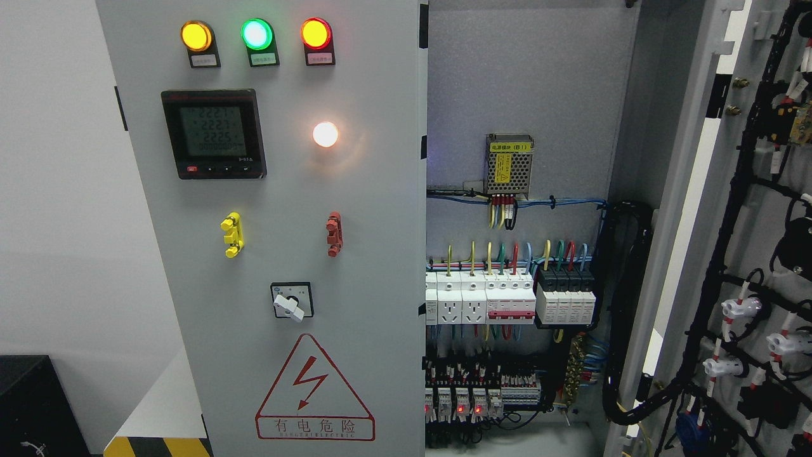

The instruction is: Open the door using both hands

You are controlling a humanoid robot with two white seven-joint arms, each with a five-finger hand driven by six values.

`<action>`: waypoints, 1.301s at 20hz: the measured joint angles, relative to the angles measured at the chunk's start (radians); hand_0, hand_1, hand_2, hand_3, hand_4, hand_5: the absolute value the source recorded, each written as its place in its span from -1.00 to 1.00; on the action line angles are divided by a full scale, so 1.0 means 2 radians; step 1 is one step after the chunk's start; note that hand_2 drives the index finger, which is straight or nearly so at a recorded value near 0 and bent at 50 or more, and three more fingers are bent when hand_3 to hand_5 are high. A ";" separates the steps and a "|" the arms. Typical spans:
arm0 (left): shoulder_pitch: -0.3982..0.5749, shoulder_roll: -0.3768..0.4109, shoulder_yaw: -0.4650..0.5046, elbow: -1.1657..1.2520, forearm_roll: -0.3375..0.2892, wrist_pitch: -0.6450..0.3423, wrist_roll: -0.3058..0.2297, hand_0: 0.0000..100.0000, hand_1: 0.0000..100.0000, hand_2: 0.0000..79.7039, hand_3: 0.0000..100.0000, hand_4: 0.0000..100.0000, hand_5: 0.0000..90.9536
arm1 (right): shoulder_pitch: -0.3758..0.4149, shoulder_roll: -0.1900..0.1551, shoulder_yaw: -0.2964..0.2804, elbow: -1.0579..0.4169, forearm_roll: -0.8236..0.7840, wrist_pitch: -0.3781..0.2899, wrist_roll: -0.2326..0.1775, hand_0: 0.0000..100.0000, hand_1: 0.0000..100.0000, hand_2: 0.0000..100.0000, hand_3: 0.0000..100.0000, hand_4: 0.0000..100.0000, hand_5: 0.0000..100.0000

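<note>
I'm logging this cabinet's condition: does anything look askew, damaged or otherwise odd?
The rotary switch on the closed left door has its white knob turned diagonally. Otherwise nothing stands out: the right door is swung open and the inside wiring looks tidy.

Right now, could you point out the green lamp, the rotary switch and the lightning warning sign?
green lamp (257,33), head view, centre of its lit lens.
rotary switch (290,306), head view, on its white knob.
lightning warning sign (311,382), head view, on the red bolt inside the triangle.
</note>
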 measured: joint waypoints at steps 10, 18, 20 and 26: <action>0.002 -0.024 0.132 0.039 -0.044 0.005 0.010 -0.76 0.11 -1.00 -1.00 -1.00 -1.00 | 0.079 -0.036 0.000 -0.204 -0.002 0.000 -0.001 -0.86 -0.73 -1.00 -1.00 -1.00 -1.00; -0.013 -0.030 0.183 0.050 -0.035 0.010 0.012 -0.76 0.11 -1.00 -1.00 -1.00 -1.00 | 0.146 -0.061 -0.002 -0.431 -0.002 -0.007 -0.001 -0.86 -0.72 -1.00 -1.00 -1.00 -1.00; -0.018 -0.031 0.189 0.053 -0.034 0.011 0.020 -0.76 0.11 -1.00 -1.00 -1.00 -1.00 | 0.163 -0.068 -0.003 -0.489 -0.003 -0.017 -0.001 -0.86 -0.73 -1.00 -1.00 -1.00 -1.00; -0.027 -0.032 0.185 0.059 -0.033 0.021 0.029 -0.76 0.11 -1.00 -1.00 -1.00 -1.00 | 0.201 -0.094 -0.003 -0.632 -0.003 -0.069 -0.002 -0.86 -0.73 -1.00 -1.00 -1.00 -1.00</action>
